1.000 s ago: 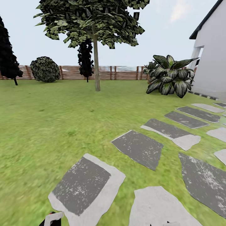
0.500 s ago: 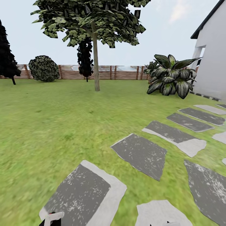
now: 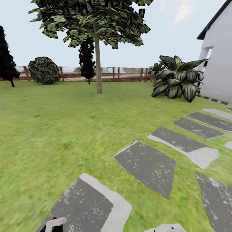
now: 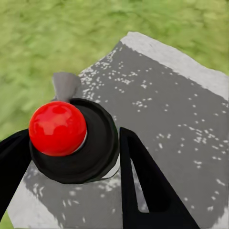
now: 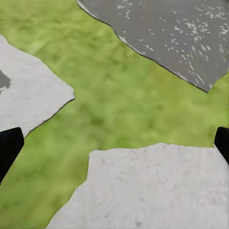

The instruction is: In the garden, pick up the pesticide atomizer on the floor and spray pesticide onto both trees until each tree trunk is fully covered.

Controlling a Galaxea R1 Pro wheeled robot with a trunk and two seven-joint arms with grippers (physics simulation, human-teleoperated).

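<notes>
Grass stretches ahead of you to one tree (image 3: 96,19), its bare tree trunk (image 3: 98,64) rising from the lawn just before the wooden fence (image 3: 122,74). Grey stepping slabs (image 3: 146,166) run across the near right part of the lawn toward the white house (image 3: 219,58), with a broad-leaved plant (image 3: 175,80) beside it.

Your left gripper (image 4: 71,162) is clamped on the pesticide atomizer (image 4: 74,140): in the left wrist view its black fingers (image 4: 143,186) flank the black cap with the red knob, hanging over a slab. No white specks show on the trunk, so I judge spraying has not begun.

Your right gripper (image 5: 114,143) is spread wide and holds nothing, its dark tips at either edge of the right wrist view, over grass and slabs.

Risks from here: the trunk is well apart from you, so spraying too soon would likely waste mist on the grass. Uneven slab edges might jolt the base and loosen the atomizer. Only one side of the trunk faces you, and coverage could stay partial unless you circle it.
</notes>
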